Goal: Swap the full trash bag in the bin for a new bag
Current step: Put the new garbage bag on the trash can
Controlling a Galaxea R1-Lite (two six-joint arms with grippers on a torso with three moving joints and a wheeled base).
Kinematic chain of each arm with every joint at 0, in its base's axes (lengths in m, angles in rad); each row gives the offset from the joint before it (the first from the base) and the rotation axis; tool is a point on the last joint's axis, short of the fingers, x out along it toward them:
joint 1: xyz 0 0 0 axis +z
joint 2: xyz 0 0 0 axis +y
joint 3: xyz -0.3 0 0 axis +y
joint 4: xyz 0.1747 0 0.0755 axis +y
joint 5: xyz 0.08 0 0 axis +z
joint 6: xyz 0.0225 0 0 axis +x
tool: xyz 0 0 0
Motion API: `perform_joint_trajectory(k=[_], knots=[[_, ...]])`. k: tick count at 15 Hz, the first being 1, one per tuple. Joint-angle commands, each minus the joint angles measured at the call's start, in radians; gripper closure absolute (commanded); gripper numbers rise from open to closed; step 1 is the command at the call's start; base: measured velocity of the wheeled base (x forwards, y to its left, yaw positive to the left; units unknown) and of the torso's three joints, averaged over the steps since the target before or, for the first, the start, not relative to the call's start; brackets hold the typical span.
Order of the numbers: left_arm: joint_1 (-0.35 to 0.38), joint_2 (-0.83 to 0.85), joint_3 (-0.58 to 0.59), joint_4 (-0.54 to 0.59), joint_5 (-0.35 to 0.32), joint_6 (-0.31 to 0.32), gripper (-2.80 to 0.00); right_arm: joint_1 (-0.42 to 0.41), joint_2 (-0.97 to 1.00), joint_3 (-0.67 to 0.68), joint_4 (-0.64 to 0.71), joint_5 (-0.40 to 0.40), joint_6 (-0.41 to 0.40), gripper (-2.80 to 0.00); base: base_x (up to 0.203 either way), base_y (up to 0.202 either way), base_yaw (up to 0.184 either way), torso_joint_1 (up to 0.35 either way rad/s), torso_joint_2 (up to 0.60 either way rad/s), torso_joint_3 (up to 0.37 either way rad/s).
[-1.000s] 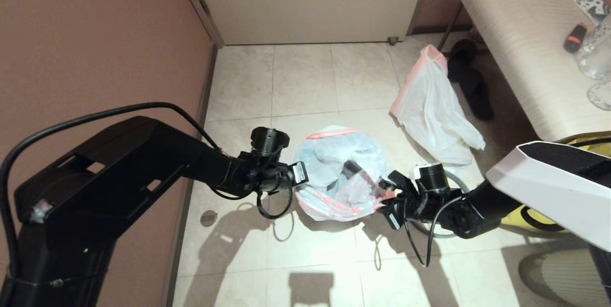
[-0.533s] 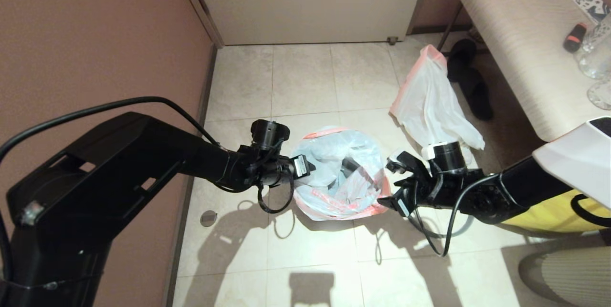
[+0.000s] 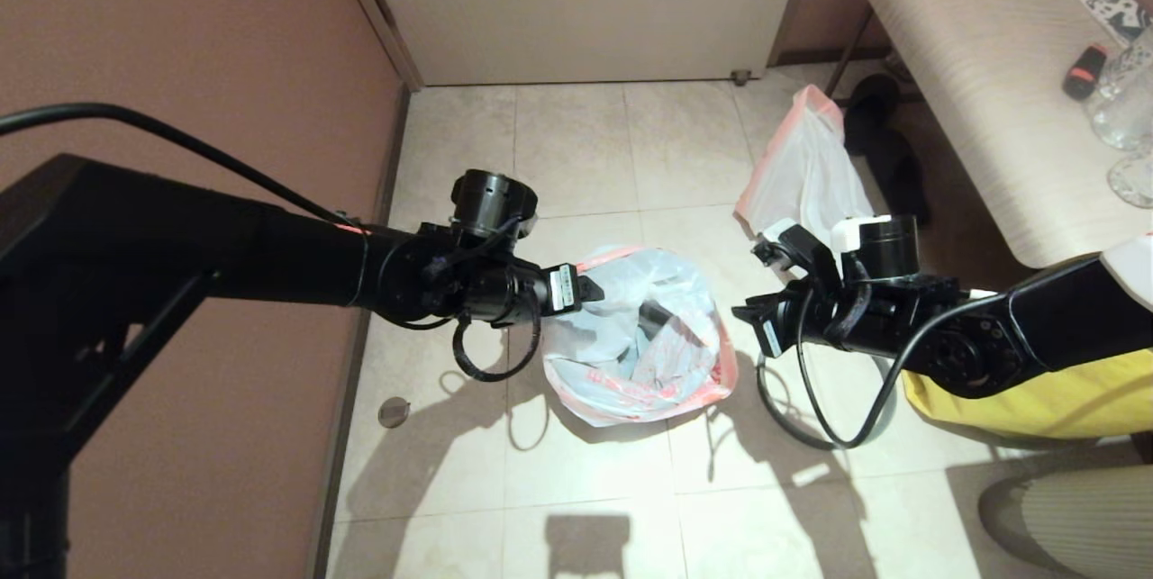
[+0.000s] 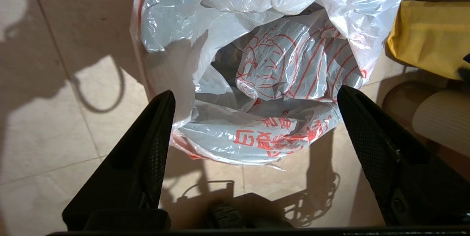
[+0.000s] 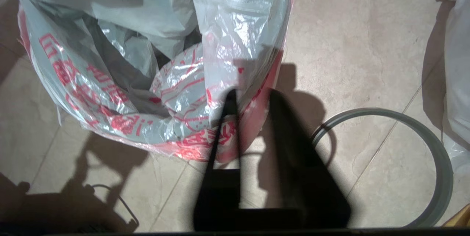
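Left pincer (image 4: 253,96) gapes over the new bag (image 3: 630,354); right pincer (image 5: 253,96) closed.

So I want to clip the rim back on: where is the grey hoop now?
In the head view the grey hoop lies flat on the floor tiles, right of the bag-lined bin and under the right gripper, beside the yellow bag.

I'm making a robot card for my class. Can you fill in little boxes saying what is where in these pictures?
bin: hidden under the new bag, which is draped over it, red characters on its side
old bag: full trash bag lies on the floor tiles by the bench
hoop: grey hoop lies flat on the floor beside the bin, not fitted
left pincer: open, above the bag's mouth, holding nothing
right pincer: shut, at the bag's rim; a grip cannot be told
also there: yellow bag under the right arm
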Motion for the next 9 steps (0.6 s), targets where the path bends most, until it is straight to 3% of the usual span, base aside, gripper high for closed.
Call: perform_joint_trajectory(k=[1,4,6,9], knots=[[0.002,-0.029,-0.003,-0.002,0.013,0.003,-2.8,0.014,-0.002,-0.03,-0.005,-0.009,0.056,0.0,0.0,0.0,0.0,0.0,0.0,0.0],[0.002,0.073,0.002,-0.125,0.065,-0.003,-2.8,0.032,0.003,-0.078,-0.056,-0.034,0.212,0.0,0.0,0.0,0.0,0.0,0.0,0.0],[-0.012,0.136,-0.003,-0.214,0.083,0.002,-2.8,0.033,-0.041,-0.071,-0.1,-0.042,0.244,0.0,0.0,0.0,0.0,0.0,0.0,0.0],[-0.032,0.25,-0.135,-0.225,0.128,0.02,-2.8,0.031,-0.097,-0.064,-0.105,-0.061,0.265,0.0,0.0,0.0,0.0,0.0,0.0,0.0]])
